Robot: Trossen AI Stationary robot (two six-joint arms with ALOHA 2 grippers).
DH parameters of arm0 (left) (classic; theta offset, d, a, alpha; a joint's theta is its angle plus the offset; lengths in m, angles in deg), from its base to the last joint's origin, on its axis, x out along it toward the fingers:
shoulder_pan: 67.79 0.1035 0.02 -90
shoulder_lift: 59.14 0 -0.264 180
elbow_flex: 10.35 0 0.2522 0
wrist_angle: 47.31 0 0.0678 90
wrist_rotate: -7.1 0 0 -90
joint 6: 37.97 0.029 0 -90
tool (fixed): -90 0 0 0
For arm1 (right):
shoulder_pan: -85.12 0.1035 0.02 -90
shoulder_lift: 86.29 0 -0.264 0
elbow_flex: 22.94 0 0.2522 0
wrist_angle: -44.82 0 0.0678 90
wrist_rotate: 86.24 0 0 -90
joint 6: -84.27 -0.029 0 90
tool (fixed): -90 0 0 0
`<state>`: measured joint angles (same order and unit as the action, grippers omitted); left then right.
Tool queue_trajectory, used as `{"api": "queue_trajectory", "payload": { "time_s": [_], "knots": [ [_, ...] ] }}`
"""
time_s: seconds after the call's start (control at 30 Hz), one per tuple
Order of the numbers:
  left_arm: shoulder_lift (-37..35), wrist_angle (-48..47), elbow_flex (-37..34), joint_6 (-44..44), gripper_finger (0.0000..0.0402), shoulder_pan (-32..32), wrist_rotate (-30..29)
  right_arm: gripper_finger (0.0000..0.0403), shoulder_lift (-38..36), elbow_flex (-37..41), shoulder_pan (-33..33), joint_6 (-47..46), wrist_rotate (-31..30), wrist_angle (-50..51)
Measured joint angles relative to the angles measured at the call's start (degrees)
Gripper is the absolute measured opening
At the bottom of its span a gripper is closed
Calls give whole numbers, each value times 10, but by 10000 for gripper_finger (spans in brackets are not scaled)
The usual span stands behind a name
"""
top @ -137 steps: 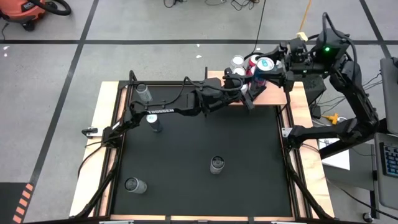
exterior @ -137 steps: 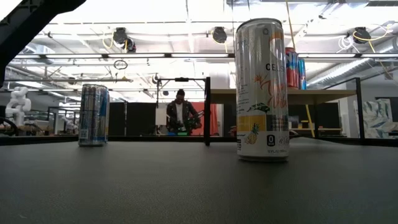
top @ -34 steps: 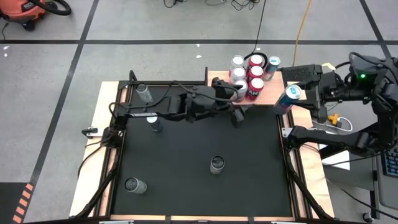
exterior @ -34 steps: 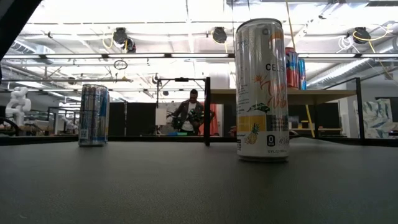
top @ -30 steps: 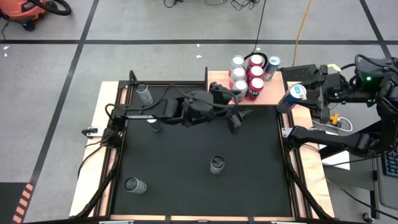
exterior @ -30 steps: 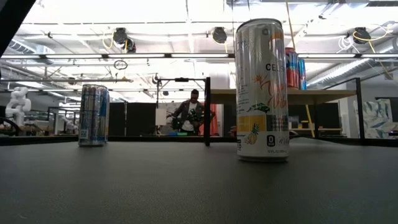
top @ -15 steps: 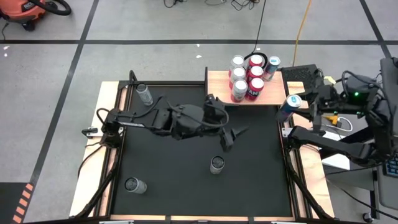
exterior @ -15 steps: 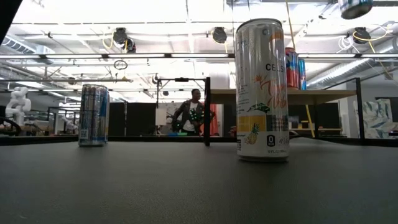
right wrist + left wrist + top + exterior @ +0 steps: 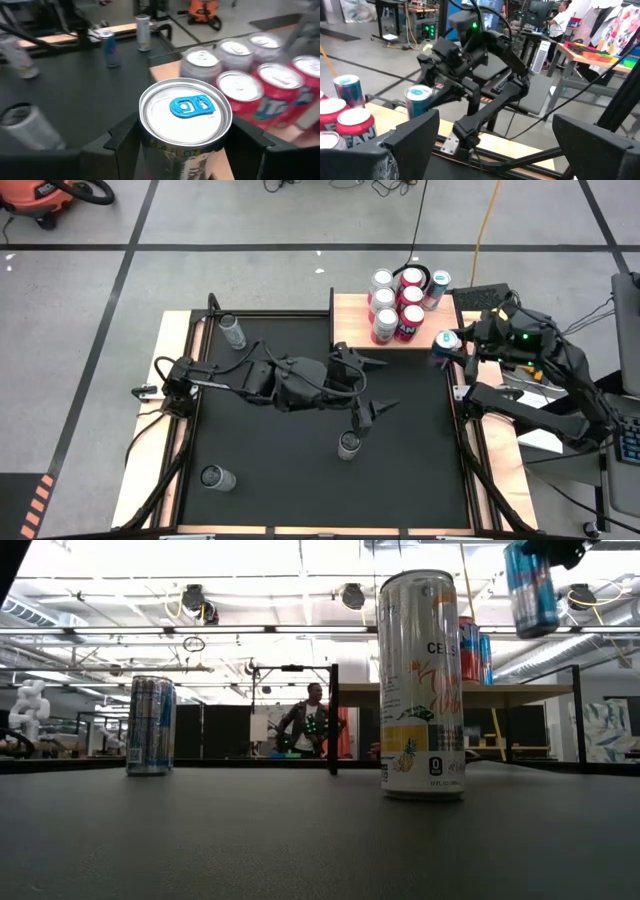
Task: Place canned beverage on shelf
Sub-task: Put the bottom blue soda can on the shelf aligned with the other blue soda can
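The right gripper (image 9: 452, 346) pinches a cylindrical blue-tabbed can (image 9: 445, 342) beside the light-wood shelf (image 9: 345, 320).

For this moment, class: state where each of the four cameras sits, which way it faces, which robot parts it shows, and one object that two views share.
High: overhead, straight down; both arms, shelf.
Low: table height, level across; right gripper holding blue can at top.
Left wrist: on left arm, past its open fingers; sees right arm.
Right wrist: on right arm, down on the held can.
Shared: blue can in all.
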<state>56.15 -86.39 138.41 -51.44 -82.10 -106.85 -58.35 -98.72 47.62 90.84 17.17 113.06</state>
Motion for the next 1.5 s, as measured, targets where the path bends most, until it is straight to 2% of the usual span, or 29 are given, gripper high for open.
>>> {"api": "queue_trajectory", "payload": {
  "time_s": [0.27, 0.5, 0.7, 0.93, 1.23, 1.5],
  "knots": [
    [0, -14, 0, -28, 391, 8, 30, 212, -17, 3, 0, 43, -102, 17],
    [0, -14, 0, -29, 391, 21, 59, 212, 6, 2, 0, 3, -84, -28],
    [0, -13, 0, -30, 391, 31, 106, 212, 14, 3, -1, 12, -109, -34],
    [0, -13, 0, -43, 391, 29, 135, 212, -18, 64, -1, -60, -108, -49],
    [-5, -21, 0, -42, 391, 9, 140, 212, -68, 87, -1, -64, -227, -114],
    [-5, -26, 0, -42, 391, 16, 182, 212, -57, 96, -1, -79, -240, -114]
  ]
}}
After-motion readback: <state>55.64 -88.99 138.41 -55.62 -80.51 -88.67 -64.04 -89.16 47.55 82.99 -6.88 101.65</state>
